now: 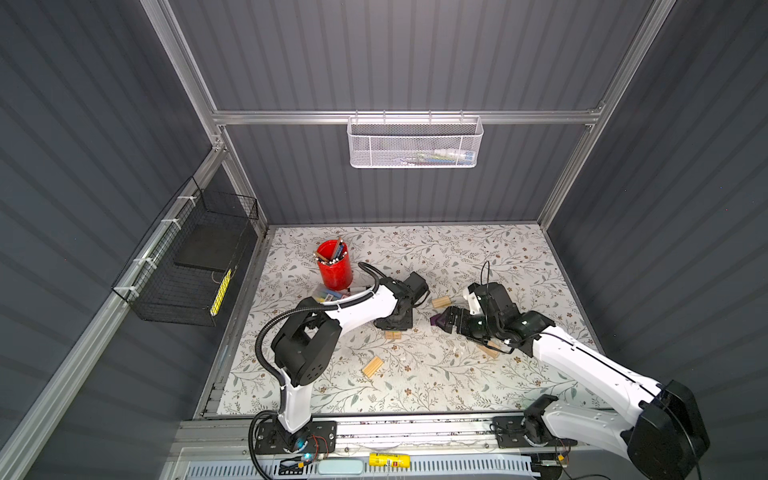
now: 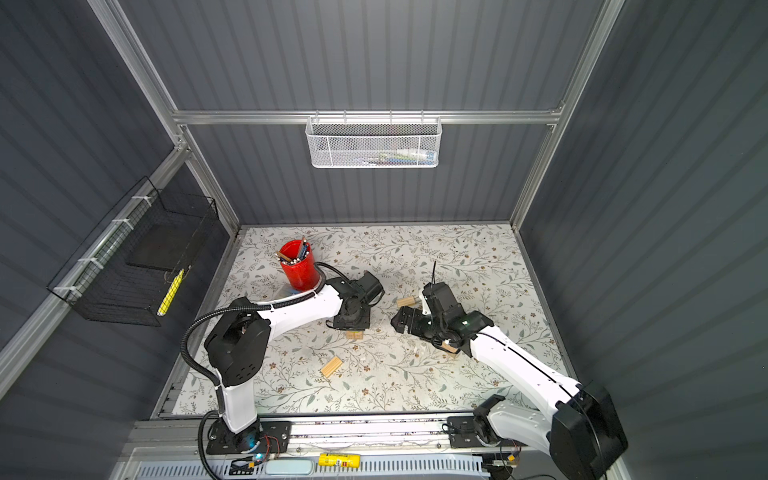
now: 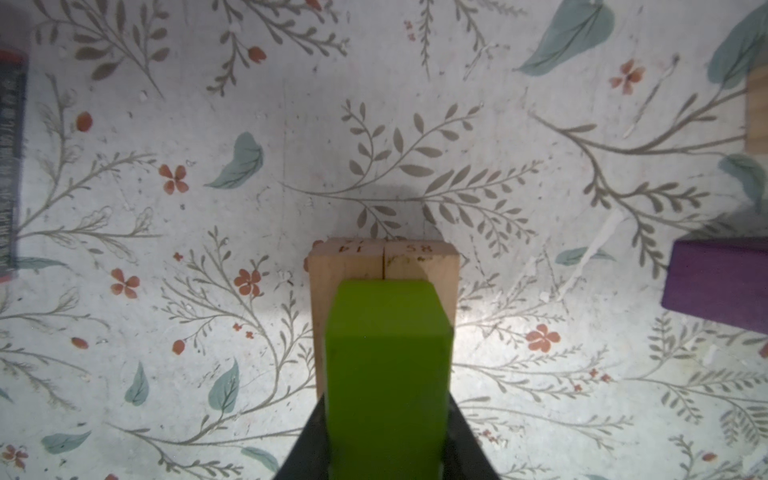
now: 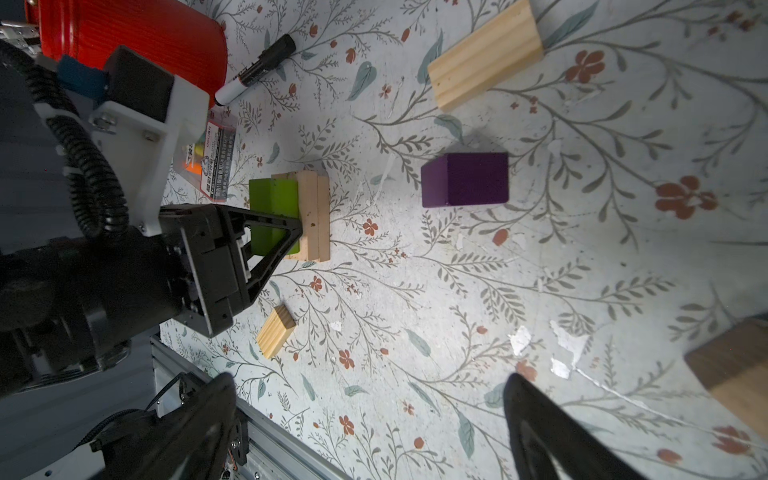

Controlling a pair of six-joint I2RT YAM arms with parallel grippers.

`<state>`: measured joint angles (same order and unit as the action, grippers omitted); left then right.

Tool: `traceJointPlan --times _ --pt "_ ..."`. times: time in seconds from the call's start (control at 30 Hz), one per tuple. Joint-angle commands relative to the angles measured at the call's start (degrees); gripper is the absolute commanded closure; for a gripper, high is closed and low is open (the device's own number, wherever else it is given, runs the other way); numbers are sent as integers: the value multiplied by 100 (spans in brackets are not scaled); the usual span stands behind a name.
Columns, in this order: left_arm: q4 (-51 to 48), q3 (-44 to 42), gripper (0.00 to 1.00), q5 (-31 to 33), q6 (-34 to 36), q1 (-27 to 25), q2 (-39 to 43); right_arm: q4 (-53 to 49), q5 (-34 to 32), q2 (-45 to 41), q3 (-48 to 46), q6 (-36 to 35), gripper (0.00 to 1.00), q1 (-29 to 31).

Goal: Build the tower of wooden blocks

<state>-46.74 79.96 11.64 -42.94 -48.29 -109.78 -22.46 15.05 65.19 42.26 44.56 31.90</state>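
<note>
A low stack of pale wood blocks [image 1: 392,335] [image 2: 354,335] [image 3: 384,259] [image 4: 316,216] forms the tower's base mid-table. My left gripper [image 1: 395,322] [image 2: 351,320] [image 3: 386,403] [image 4: 270,232] points straight down over it. It is shut on the lime-green block [image 3: 386,365] [image 4: 272,199], which lies against the stack's top. The purple block [image 1: 435,321] [image 3: 719,286] [image 4: 465,179] sits on the table to the right. My right gripper [image 1: 446,318] [image 2: 401,320] [image 4: 370,386] hovers short of it, open and with nothing between its fingers.
Loose wood blocks lie behind the purple one [image 1: 441,302] [image 4: 486,54], near the front [image 1: 372,367] [image 4: 276,331] and under the right arm [image 1: 488,351]. A red pen cup [image 1: 334,266], a black marker [image 4: 257,68] and a highlighter packet [image 1: 326,296] sit behind the left arm.
</note>
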Motion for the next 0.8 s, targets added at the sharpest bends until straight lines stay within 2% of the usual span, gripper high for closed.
traceJointPlan --times 0.0,0.37,0.77 --pt "-152 -112 97 70 -96 3 -4 -13 19 7 -60 16 1 -26" --pt "-76 -18 82 -50 -68 4 17 154 22 -9 -100 36 1 -38" --pt "-82 2 70 -25 -110 31 94 172 42 -19 -86 27 1 -50"
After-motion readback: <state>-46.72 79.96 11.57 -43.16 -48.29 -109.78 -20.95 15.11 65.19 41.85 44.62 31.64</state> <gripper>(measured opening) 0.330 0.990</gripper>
